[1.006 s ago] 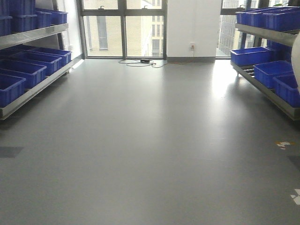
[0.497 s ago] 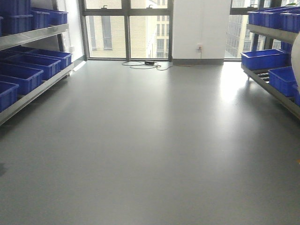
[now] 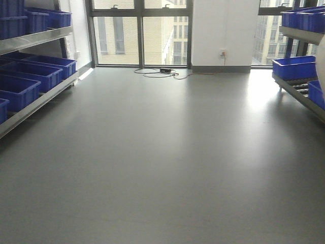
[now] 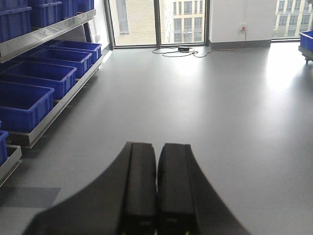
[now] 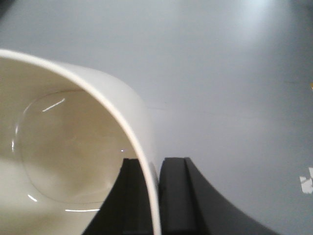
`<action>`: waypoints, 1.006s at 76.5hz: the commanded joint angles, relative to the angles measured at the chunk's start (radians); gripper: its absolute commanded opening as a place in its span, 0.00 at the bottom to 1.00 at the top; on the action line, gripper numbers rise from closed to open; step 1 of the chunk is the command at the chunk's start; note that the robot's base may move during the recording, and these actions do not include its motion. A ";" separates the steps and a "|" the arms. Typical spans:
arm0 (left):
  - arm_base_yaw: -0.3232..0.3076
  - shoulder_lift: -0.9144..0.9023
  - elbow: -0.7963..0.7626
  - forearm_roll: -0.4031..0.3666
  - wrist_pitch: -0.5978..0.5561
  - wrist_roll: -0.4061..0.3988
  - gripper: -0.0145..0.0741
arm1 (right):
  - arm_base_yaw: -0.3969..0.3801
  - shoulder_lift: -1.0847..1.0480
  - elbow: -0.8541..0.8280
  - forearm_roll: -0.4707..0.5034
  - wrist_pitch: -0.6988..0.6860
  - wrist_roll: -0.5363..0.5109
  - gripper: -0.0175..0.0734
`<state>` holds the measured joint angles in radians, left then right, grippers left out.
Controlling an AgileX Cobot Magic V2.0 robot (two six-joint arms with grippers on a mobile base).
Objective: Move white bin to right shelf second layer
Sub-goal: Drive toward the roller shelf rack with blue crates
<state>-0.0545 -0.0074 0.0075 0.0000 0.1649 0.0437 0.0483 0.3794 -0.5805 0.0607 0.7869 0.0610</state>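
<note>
- Gripping the white bin (image 5: 73,161) by its wall, my right gripper (image 5: 156,166) is clamped across the rim, one finger inside the tub and the other outside.
- That bin hangs just left of the fingers above the grey floor (image 5: 220,73). Its mouth is turned to the wrist camera and its rounded base points away, so the rim-to-base axis runs roughly along the fingers.
- My left gripper (image 4: 157,147) is closed, its two black fingers pressed flat together and aimed out over the floor.
- Blue crates (image 4: 36,78) line the left rack (image 4: 44,34), near the left arm.
- Farther off, at the right edge of the front view, the right shelf (image 3: 304,101) shows its roller rails (image 3: 303,88) between two more blue crates. I cannot tell which level counts as the second.
- At the far wall a cable (image 3: 157,73) lies on the floor below the windows (image 3: 139,33).
</note>
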 commanded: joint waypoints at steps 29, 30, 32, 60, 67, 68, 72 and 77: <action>-0.001 -0.016 0.037 0.000 -0.087 -0.005 0.26 | -0.005 0.006 -0.031 0.009 -0.086 -0.004 0.25; -0.001 -0.016 0.037 0.000 -0.087 -0.005 0.26 | -0.005 0.006 -0.031 0.009 -0.086 -0.004 0.25; -0.001 -0.016 0.037 0.000 -0.087 -0.005 0.26 | -0.005 0.006 -0.031 0.009 -0.086 -0.004 0.25; -0.001 -0.016 0.037 0.000 -0.087 -0.005 0.26 | -0.005 0.006 -0.031 0.009 -0.086 -0.004 0.25; -0.001 -0.016 0.037 0.000 -0.087 -0.005 0.26 | -0.005 0.006 -0.031 0.009 -0.086 -0.004 0.25; -0.001 -0.016 0.037 0.000 -0.087 -0.005 0.26 | -0.005 0.006 -0.031 0.009 -0.086 -0.004 0.25; -0.001 -0.016 0.037 0.000 -0.087 -0.005 0.26 | -0.005 0.006 -0.031 0.009 -0.086 -0.004 0.25; -0.001 -0.016 0.037 0.000 -0.087 -0.005 0.26 | -0.005 0.006 -0.031 0.009 -0.086 -0.004 0.25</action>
<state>-0.0545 -0.0074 0.0075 0.0000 0.1649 0.0437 0.0483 0.3794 -0.5805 0.0607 0.7869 0.0610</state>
